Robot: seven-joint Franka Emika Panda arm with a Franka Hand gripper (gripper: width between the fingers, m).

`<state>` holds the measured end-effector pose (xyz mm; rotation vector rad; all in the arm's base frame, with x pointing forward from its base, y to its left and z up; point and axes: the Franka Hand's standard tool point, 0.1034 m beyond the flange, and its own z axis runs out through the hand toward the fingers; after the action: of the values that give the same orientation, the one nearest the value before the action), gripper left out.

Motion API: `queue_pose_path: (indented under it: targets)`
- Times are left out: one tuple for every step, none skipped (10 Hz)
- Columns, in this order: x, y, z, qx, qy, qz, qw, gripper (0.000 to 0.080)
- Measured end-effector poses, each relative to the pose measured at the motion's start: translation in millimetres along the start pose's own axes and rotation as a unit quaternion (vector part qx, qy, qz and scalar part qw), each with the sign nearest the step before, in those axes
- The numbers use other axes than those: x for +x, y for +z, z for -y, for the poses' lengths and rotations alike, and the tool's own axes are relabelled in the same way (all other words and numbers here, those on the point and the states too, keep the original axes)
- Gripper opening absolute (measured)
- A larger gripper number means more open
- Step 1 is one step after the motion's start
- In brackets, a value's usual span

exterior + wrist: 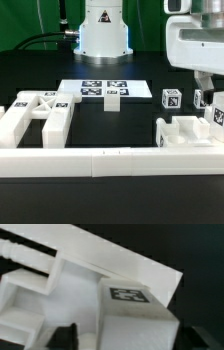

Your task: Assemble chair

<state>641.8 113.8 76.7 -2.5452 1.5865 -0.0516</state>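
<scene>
My gripper [207,100] hangs at the exterior view's right, low over a group of white chair pieces [185,132]. In the wrist view its dark fingers [65,336] stand wide apart on either side of a white block [135,322] that bears a square tag [128,294]. A thin dark gap shows at the block's side, so the gripper [134,340] is open around the block. A broad white slab [110,258] lies just beyond the block. An X-braced frame [40,112] rests at the exterior view's left. A small tagged post [171,98] stands apart, left of the gripper.
The marker board [103,90] lies flat in the middle of the black table. A long low white border wall [100,160] runs along the front. The arm's white base [103,30] stands at the back.
</scene>
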Motion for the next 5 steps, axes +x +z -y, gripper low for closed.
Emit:
queue_pose_path:
  targets:
    - [0.1, 0.0, 0.1, 0.0, -0.034, 0.0, 0.999, 0.0569]
    - [0.2, 0.0, 0.1, 0.0, -0.072, 0.0, 0.997, 0.0633]
    - [0.2, 0.0, 0.1, 0.0, -0.109, 0.0, 0.994, 0.0645]
    - [-0.1, -0.2, -0.7, -0.004, -0.159, 0.0, 0.987, 0.0645]
    - [-1.5, -1.5, -1.2, -0.016, -0.227, 0.006, 0.974, 0.0649]
